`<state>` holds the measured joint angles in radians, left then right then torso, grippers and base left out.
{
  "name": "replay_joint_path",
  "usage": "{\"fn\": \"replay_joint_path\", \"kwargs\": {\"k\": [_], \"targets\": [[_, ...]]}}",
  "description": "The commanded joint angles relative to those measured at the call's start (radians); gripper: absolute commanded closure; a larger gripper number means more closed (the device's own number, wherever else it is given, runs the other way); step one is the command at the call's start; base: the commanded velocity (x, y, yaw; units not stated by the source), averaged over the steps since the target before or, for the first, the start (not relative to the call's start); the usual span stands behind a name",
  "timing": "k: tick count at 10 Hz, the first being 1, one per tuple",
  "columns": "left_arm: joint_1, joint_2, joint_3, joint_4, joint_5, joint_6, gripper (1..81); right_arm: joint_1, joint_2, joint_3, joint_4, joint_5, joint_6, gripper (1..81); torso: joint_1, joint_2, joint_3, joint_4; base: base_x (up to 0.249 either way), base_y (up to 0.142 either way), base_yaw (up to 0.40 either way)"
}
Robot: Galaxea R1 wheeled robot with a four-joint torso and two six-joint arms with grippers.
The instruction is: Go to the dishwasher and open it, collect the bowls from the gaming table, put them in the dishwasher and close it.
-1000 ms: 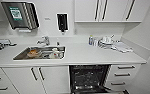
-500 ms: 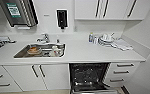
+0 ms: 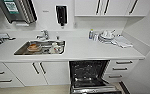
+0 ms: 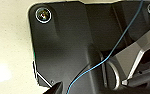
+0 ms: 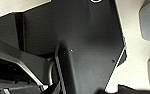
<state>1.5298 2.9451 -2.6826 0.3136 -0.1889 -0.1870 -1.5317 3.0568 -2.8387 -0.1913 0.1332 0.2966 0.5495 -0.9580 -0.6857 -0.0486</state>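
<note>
The dishwasher (image 3: 89, 75) stands open under the table (image 3: 91, 50), its door down; whether either arm's jaws are open cannot be told.

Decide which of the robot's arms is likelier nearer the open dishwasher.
Right, probably: the dishwasher stands right of centre in the head view, on the right arm's side, while the left arm's side faces the cabinets under the sink.

A thin blue cable (image 4: 108, 56) curves across the robot's own dark plate and crosses the grey jointed bar beside it. Beyond the plate lies a pale speckled floor (image 4: 11, 50), with a bright glare patch on it.
</note>
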Motion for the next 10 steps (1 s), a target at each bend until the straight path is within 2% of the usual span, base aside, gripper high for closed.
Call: {"fn": "replay_joint_path", "kwargs": {"k": [1, 2, 3, 5, 6, 10], "targets": [[-0.007, -0.004, -0.002, -0.001, 0.054, 0.000, 1.0, 0.034, -0.039, 0.015, 0.096, -0.035, -0.070, 1.0, -0.063, 0.097, 0.000, 0.000, 0.000, 0.000, 0.000], [-0.009, -0.004, -0.002, -0.002, 0.054, 0.000, 1.0, 0.031, -0.040, 0.026, 0.095, -0.049, -0.064, 1.0, -0.086, 0.133, 0.000, 0.000, 0.000, 0.000, 0.000], [-0.010, -0.001, -0.002, -0.001, 0.054, 0.000, 1.0, 0.027, -0.039, 0.032, 0.095, -0.049, -0.062, 1.0, -0.110, 0.170, 0.100, 0.000, 0.000, 0.000, 0.000], [-0.012, -0.001, -0.002, 0.001, 0.054, 0.000, 1.0, 0.026, -0.039, 0.033, 0.092, -0.049, -0.071, 1.0, -0.147, 0.230, 0.113, 0.000, 0.000, 0.000, 0.000], [-0.013, -0.001, -0.003, 0.001, 0.054, 0.000, 1.0, 0.026, -0.039, 0.032, 0.090, -0.049, -0.073, 1.0, -0.164, 0.257, 0.138, 0.000, 0.000, 0.000, 0.000], [-0.013, 0.000, -0.003, 0.001, 0.054, 0.000, 1.0, 0.026, -0.039, 0.033, 0.090, -0.049, -0.073, 1.0, -0.256, 0.395, 0.282, 0.000, 0.000, 0.000, 0.000]]}}
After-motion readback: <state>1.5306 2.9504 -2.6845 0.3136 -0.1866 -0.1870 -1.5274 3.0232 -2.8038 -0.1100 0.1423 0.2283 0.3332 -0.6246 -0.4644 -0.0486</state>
